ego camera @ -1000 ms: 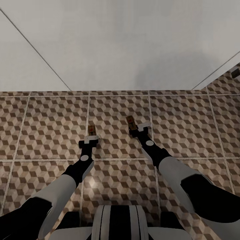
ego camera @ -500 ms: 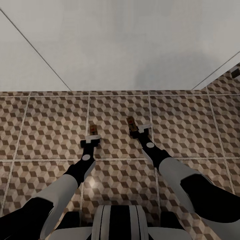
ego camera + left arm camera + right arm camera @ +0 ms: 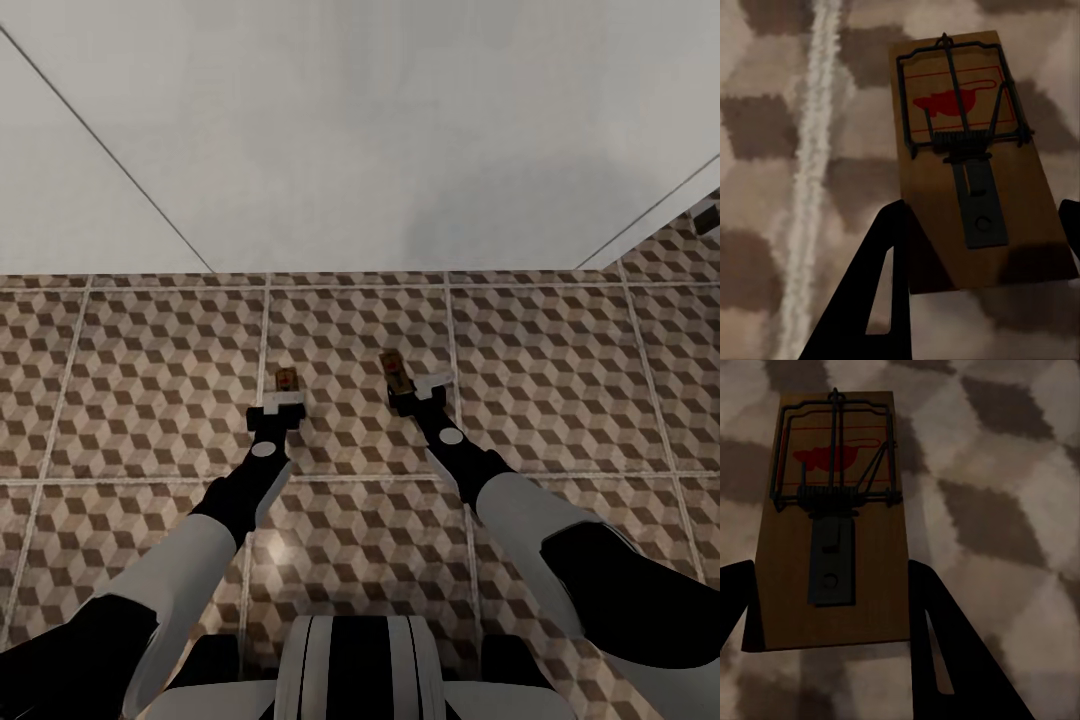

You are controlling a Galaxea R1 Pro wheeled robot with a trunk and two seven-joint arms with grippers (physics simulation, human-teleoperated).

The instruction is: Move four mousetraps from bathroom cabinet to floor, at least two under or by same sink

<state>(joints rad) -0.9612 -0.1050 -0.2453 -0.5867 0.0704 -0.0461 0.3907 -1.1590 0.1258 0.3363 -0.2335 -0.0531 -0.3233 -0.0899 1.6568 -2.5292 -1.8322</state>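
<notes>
Two mousetraps are in view, each a small brown wooden board with a grey wire spring and a red print. One mousetrap point(image 3: 287, 380) point(image 3: 971, 157) sits between the black fingers point(image 3: 881, 285) of my left gripper point(image 3: 283, 402), low over the bathroom floor point(image 3: 150, 380) beside a grout line. The other mousetrap point(image 3: 395, 368) point(image 3: 832, 517) is held the same way by my right gripper point(image 3: 418, 390), whose fingers point(image 3: 937, 637) press its long sides. Both traps cast shadows on the cube-patterned tiles close below. The cabinet is out of view.
A broad white surface point(image 3: 380, 140) rises from the floor just beyond both traps; I cannot tell whether it belongs to the sink. Tiles continue past its right end, where a small dark object point(image 3: 707, 215) lies. My own base point(image 3: 355, 670) is at the near edge.
My left gripper has carried its mousetrap slightly forward and to the right. The right gripper and its trap have barely shifted.
</notes>
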